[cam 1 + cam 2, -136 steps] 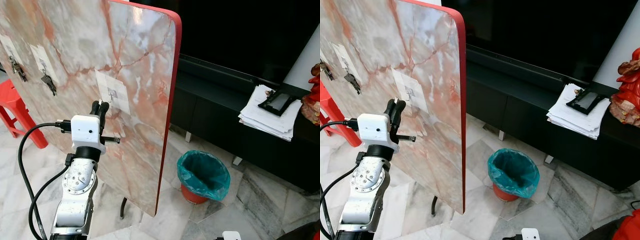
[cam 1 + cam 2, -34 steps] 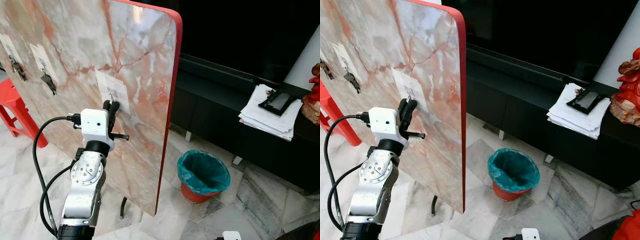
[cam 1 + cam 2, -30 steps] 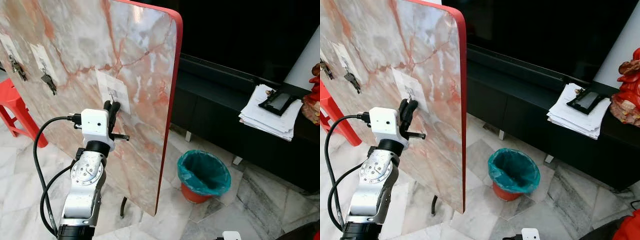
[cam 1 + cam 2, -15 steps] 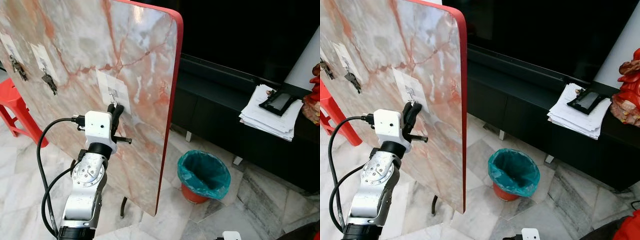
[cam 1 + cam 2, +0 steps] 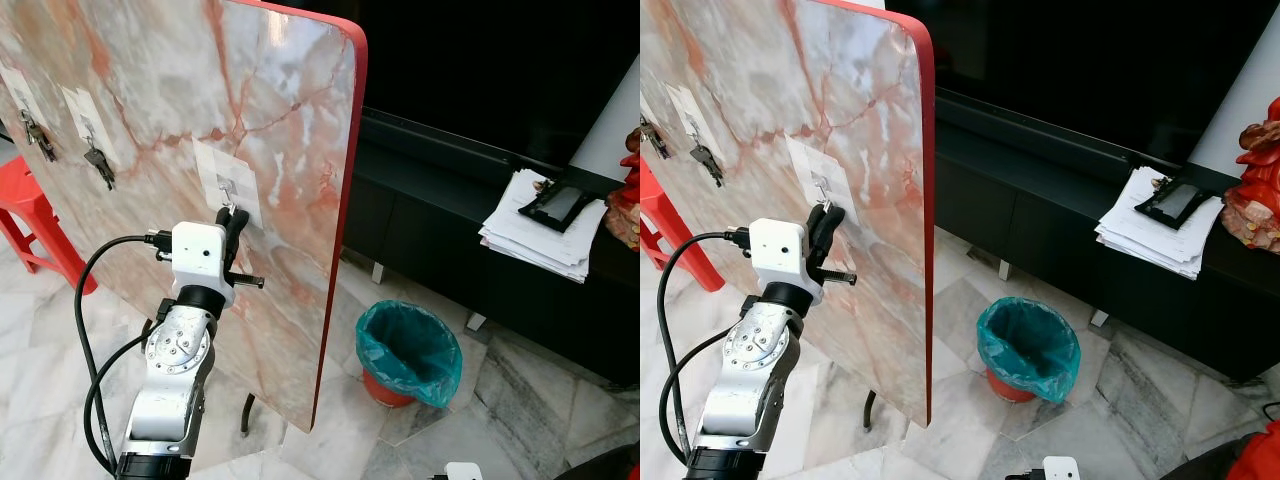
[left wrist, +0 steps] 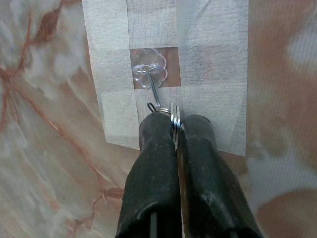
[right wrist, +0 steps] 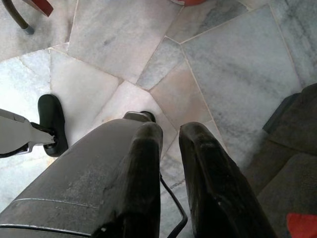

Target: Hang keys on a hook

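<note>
A marble-patterned board with a red edge stands upright, and a small clear hook sits on a white patch on its face. My left gripper is raised against the board just below that hook. In the left wrist view it is shut on a silver key ring, whose top edge touches the hook's metal wire. The keys themselves are hidden between the fingers. My right gripper hangs low over the stone floor, fingers a little apart and holding nothing.
Two other key bunches hang on hooks further left on the board. A red stool stands at the left. A bin with a teal bag sits on the floor by a black cabinet bearing papers.
My left gripper has shifted right along the board, from left of the white patch to right under the hook. In the last half second it barely moved.
</note>
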Available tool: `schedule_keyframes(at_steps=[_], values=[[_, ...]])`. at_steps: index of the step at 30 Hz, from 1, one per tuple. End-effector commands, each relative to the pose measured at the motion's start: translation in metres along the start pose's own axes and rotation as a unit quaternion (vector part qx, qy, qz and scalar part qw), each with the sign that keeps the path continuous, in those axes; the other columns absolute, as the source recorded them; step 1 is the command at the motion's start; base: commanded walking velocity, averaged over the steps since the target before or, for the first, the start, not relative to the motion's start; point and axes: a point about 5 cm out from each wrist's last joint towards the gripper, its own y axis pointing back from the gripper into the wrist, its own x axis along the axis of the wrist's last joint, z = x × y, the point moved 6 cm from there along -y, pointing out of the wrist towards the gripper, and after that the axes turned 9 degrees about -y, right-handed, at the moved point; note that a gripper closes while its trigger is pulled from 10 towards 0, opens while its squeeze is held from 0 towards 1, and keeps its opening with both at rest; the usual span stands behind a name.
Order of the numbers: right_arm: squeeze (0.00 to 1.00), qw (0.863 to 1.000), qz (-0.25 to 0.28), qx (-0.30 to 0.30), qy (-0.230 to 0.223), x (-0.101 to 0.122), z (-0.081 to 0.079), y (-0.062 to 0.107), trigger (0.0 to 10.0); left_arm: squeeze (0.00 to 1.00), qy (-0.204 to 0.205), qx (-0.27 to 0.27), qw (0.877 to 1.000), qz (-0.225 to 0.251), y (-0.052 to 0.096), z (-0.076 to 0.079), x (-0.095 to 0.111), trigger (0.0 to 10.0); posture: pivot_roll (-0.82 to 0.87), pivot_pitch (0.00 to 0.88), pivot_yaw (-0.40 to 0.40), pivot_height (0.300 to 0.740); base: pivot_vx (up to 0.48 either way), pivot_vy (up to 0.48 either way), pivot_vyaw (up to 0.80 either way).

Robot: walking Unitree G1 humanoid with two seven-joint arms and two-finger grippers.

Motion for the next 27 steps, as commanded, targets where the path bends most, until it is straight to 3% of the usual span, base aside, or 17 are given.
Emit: schedule_keyframes(at_steps=[1, 5, 6, 8, 27], values=[[0.0, 1.0, -0.013, -0.003, 0.001, -0.0083, 0.0022, 0.0012, 10.0, 0.0, 0.009, -0.021, 1.0, -0.008, 0.0001, 0.0103, -0.0014, 10.0, -0.04, 0.038, -0.058, 0.74, 0.0, 0.0, 0.0], [0.0, 1.0, -0.013, -0.003, 0.001, -0.0085, 0.0021, 0.0012, 10.0, 0.0, 0.008, -0.025, 1.0, -0.009, 0.0011, 0.0126, -0.0026, 10.0, -0.04, 0.039, -0.057, 0.74, 0.0, 0.0, 0.0], [0.0, 1.0, -0.013, -0.003, 0.001, -0.0086, 0.002, 0.0012, 10.0, 0.52, 0.009, -0.027, 1.0, -0.009, 0.0015, 0.0134, -0.0027, 10.0, -0.04, 0.039, -0.057, 0.74, 0.0, 0.0, 0.0], [0.0, 1.0, -0.013, -0.003, 0.0, -0.0086, 0.0019, 0.0012, 10.0, 1.0, 0.009, -0.03, 0.999, -0.009, 0.0017, 0.0143, -0.0025, 10.0, -0.04, 0.039, -0.057, 0.74, 0.0, 0.0, 0.0], [0.0, 1.0, -0.013, -0.003, -0.001, -0.0085, 0.0019, 0.0012, 10.0, 1.0, 0.016, -0.038, 0.999, -0.012, 0.0064, 0.0139, -0.0057, 10.0, -0.04, 0.041, -0.057, 0.74, 0.0, 0.0, 0.0]])
